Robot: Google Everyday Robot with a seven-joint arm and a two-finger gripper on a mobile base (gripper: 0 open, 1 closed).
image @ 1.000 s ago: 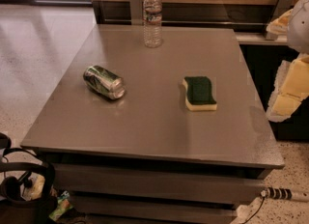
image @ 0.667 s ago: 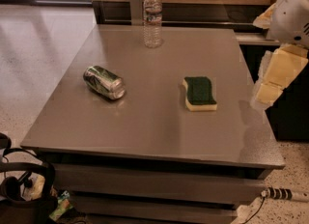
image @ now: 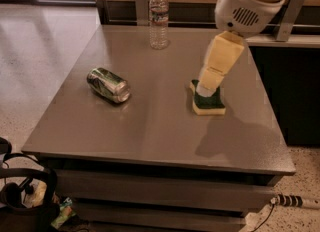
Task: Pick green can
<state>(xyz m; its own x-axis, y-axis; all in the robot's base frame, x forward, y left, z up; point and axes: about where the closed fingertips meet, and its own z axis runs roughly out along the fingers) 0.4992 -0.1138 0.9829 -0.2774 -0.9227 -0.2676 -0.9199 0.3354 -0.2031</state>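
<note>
The green can [image: 108,84] lies on its side on the left part of the grey table [image: 150,131], its silver end turned toward the front right. My gripper [image: 206,87] hangs from the white arm at the upper right. It is some way above the table, over the sponge, well to the right of the can and not touching it. It holds nothing that I can see.
A flat green-topped yellow sponge [image: 211,104] lies right of centre, partly hidden by the gripper. A clear water bottle [image: 159,18] stands at the table's back edge. A dark counter [image: 290,86] stands to the right. Bags and cables [image: 25,191] lie on the floor at the front left.
The arm has swung in from the right edge of the view, leftward and slightly back over the table, and the gripper is now over the sponge. The can, bottle and sponge have not moved.
</note>
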